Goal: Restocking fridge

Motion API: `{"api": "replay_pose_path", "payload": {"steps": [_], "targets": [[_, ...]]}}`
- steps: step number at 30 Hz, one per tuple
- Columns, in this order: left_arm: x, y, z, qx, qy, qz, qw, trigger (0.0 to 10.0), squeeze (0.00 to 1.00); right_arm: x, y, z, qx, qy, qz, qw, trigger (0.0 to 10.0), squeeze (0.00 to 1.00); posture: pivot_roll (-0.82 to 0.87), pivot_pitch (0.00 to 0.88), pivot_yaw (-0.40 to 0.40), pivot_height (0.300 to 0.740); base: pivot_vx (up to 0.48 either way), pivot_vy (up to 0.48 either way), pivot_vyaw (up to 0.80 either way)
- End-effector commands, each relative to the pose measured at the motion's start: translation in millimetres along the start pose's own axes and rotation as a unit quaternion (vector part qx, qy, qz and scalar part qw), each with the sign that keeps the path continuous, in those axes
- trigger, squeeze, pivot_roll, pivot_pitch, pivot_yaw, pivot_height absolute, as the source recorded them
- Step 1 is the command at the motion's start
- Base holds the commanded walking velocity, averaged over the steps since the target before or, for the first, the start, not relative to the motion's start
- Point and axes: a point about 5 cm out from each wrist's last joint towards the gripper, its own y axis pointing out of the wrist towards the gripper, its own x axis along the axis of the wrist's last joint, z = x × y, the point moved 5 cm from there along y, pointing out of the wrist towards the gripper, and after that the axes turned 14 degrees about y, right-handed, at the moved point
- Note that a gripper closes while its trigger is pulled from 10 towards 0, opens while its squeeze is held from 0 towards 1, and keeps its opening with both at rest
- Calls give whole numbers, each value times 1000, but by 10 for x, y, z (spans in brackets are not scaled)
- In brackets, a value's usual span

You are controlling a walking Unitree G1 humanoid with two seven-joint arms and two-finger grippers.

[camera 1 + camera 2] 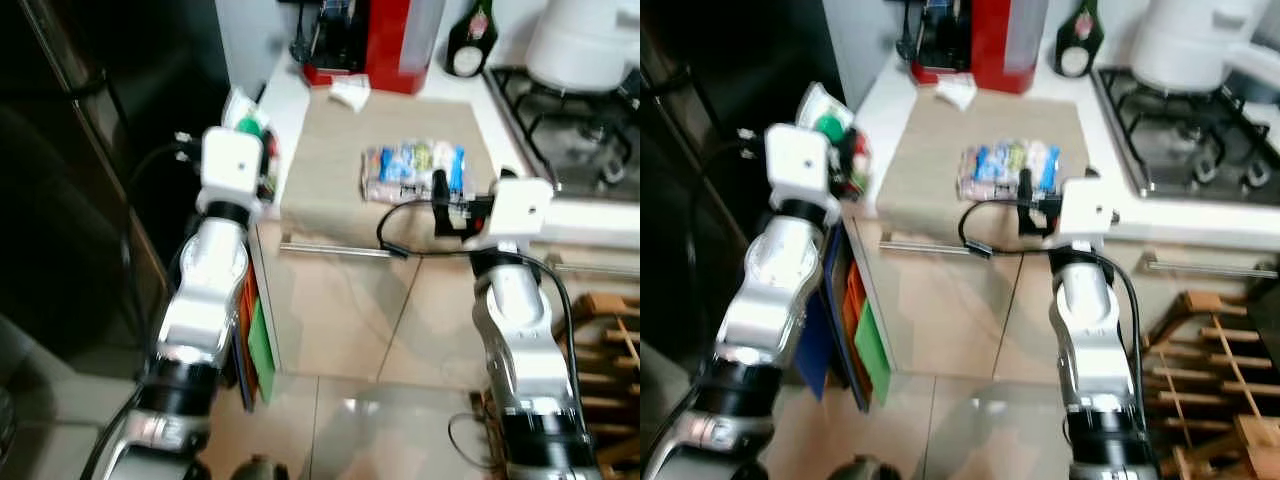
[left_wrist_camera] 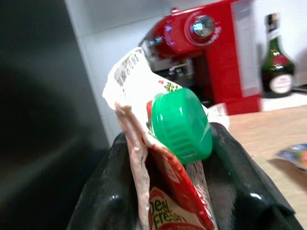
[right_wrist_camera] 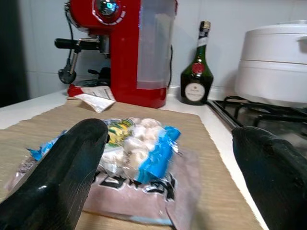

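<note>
— What's the left end effector (image 2: 168,201) pinching?
— A soft, green-capped pouch (image 2: 163,158), beside the bench (image 1: 330,190).
— And the right end effector (image 3: 168,158)?
— Spread before the floppy, slippery bagged food (image 3: 129,148); grip its middle.

The white countertop (image 1: 300,95) carries a beige mat (image 1: 390,165) (it runs to the front edge). A blue-and-white food packet (image 1: 415,172) lies on the mat. Behind the mat stand a red coffee machine (image 1: 365,40) and a dark bottle (image 1: 470,40), with a small white sachet (image 1: 350,93) in front of the machine.
</note>
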Motion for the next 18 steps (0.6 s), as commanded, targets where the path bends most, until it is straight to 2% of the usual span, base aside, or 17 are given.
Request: {"api": "replay_pose_path", "payload": {"steps": [1, 4, 18], "targets": [[17, 2, 84, 13, -3, -4, 1000, 10000, 0, 4, -11, -2, 0, 3, 0, 1000, 10000, 0, -101, 8, 29, 740, -240, 0, 0], [15, 5, 76, 11, -7, -3, 1000, 10000, 0, -1, -11, -4, 0, 3, 1, 1000, 10000, 0, -103, 10, 30, 740, -80, 0, 0], [5, 3, 68, 9, -18, -1, 1000, 10000, 0, -26, -22, -10, -1, 4, 5, 1000, 10000, 0, -102, 13, 33, 740, -269, 0, 0]]}}
